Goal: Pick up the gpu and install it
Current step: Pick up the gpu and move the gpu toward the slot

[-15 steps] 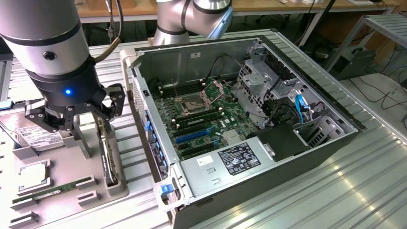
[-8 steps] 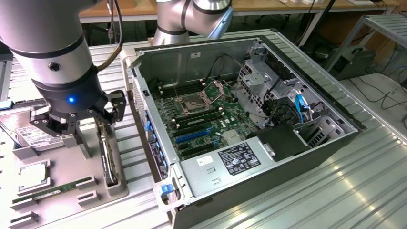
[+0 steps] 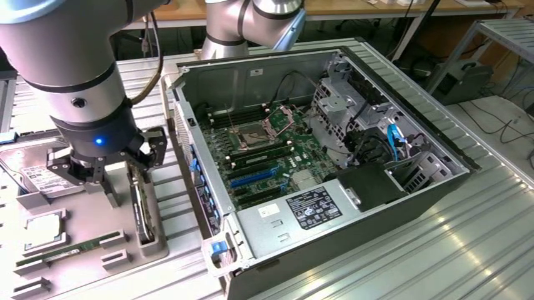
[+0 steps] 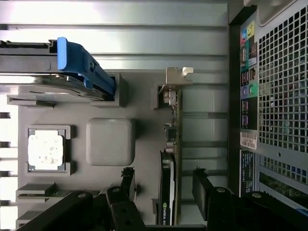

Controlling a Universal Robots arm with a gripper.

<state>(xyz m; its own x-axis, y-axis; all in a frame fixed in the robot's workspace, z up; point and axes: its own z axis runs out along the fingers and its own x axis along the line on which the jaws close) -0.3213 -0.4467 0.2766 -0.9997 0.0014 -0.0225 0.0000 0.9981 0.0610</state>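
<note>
The gpu (image 3: 144,215) stands on edge in a slot of the grey fixture tray (image 3: 159,250), at the exterior view's left of the computer case. In the wrist view the gpu (image 4: 171,159) is a thin dark card with its silver bracket (image 4: 175,77) at the far end. My gripper (image 3: 125,187) is right over it and open. In the wrist view the gripper (image 4: 164,185) has one black finger (image 4: 127,180) on each side of the card, with a gap to the board on both sides. Nothing is held.
The open computer case (image 3: 334,156) lies on the metal table, motherboard (image 3: 267,150) with blue slots (image 3: 250,178) facing up; its rear grille (image 4: 279,96) is beside the tray. The tray also carries a hard drive in a blue caddy (image 4: 72,67), a processor (image 4: 45,150) and a memory stick (image 3: 71,250).
</note>
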